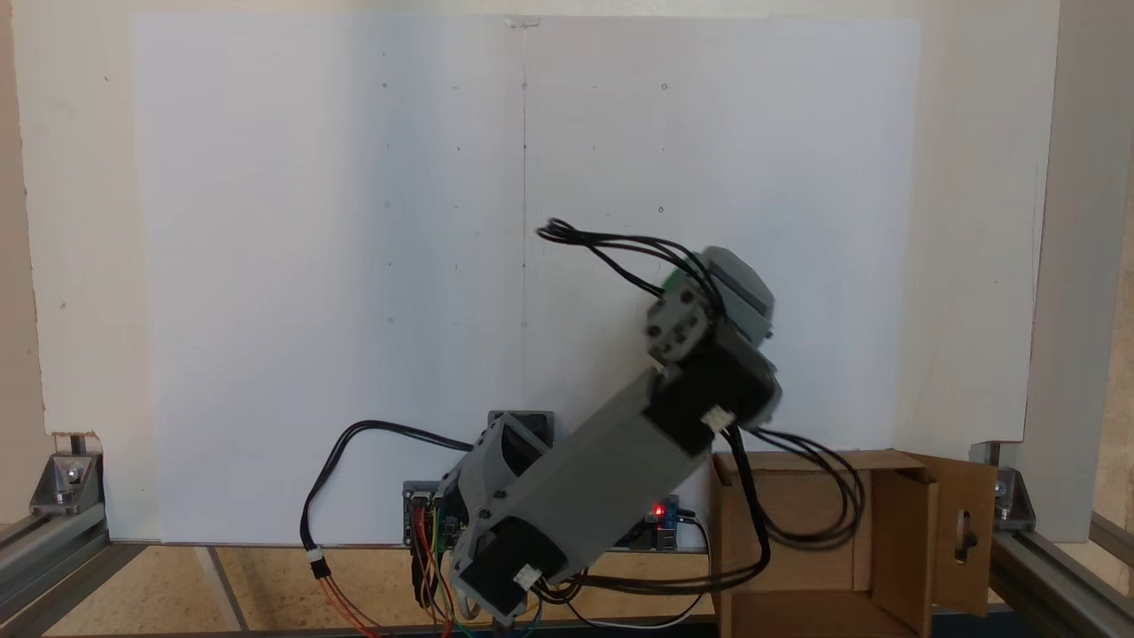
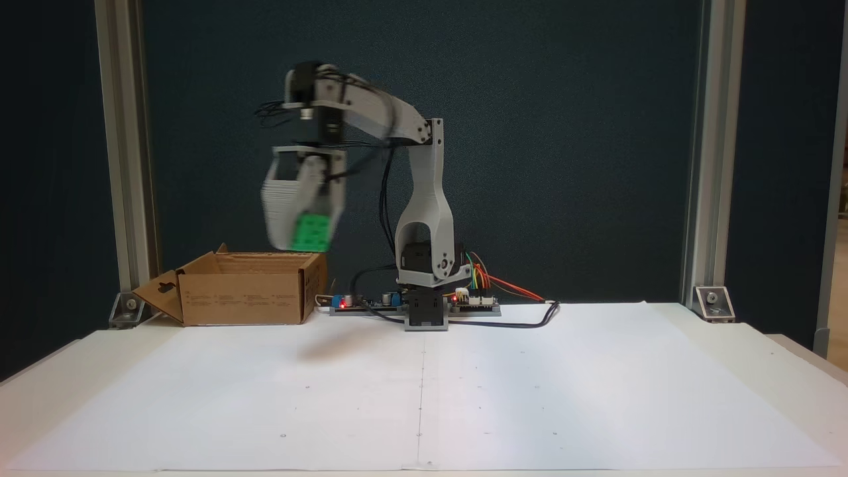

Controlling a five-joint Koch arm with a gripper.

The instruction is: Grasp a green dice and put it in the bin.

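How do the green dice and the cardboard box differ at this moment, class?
The dice is bright green; the box is brown cardboard. The dice is far smaller than the box. The dice is held in the air in the gripper, while the box rests on the table. Both have a boxy shape.

in a fixed view the gripper (image 2: 301, 228) is smeared by motion blur, so its jaw edges do not resolve; the green dice (image 2: 309, 233) looks held between them, pips unreadable. from above, the bin (image 1: 895, 532) is cut off by the bottom edge.
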